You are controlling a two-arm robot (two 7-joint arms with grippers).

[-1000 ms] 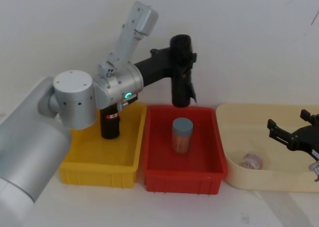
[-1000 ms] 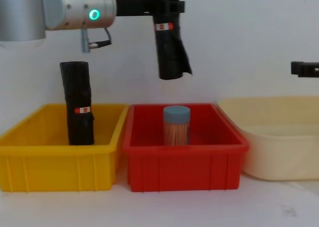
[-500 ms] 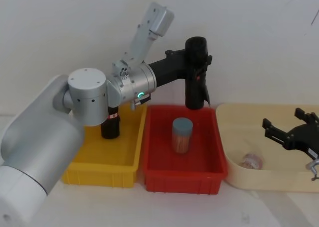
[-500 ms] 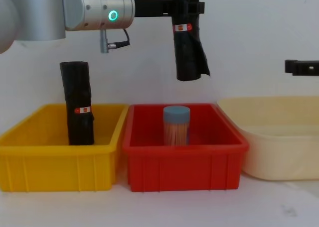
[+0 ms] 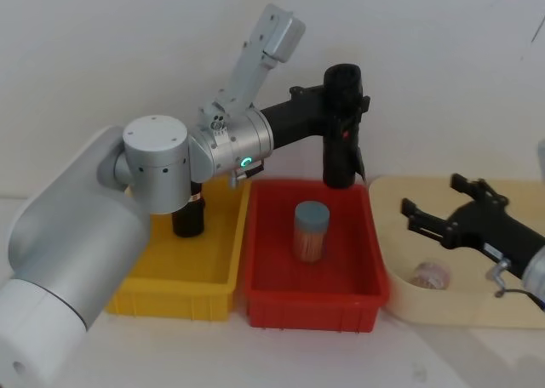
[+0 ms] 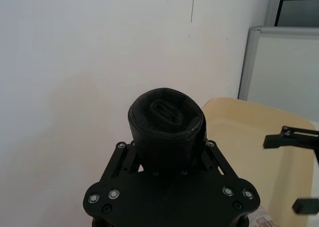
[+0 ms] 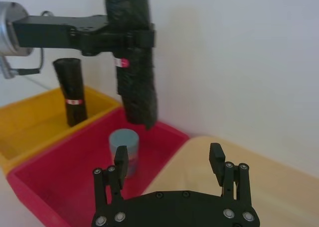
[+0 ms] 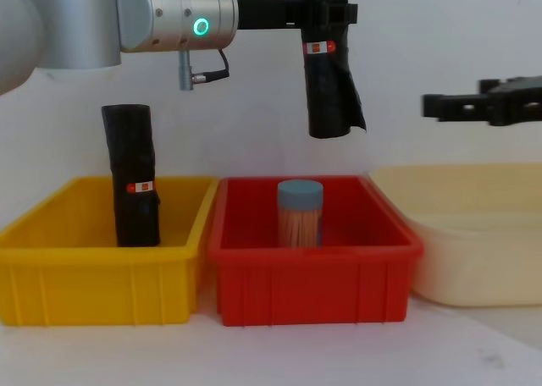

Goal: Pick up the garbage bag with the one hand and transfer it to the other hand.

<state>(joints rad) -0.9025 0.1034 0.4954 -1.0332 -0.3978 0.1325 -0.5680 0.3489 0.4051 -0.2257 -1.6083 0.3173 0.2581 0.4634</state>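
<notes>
The garbage bag (image 5: 341, 145), a black roll with a small red label, hangs upright in the air over the back of the red bin (image 5: 311, 307). My left gripper (image 5: 342, 99), the one hand with the green ring, is shut on the roll's upper part. The same roll shows in the chest view (image 8: 329, 90), the left wrist view (image 6: 167, 122) and the right wrist view (image 7: 134, 82). My right gripper (image 5: 430, 196), the other hand, stands open above the beige tub (image 5: 460, 307), to the right of the roll and apart from it, its fingers pointing toward it (image 8: 453, 100).
A second black roll (image 5: 188, 213) stands upright in the yellow bin (image 5: 170, 296) on the left. A jar with a blue-grey lid (image 5: 311, 232) stands in the red bin below the held roll. A small wrapped item (image 5: 428, 275) lies in the beige tub.
My left arm has carried the roll to the right, from about the red bin's middle to just right of its middle. My right gripper has moved left toward the roll.
</notes>
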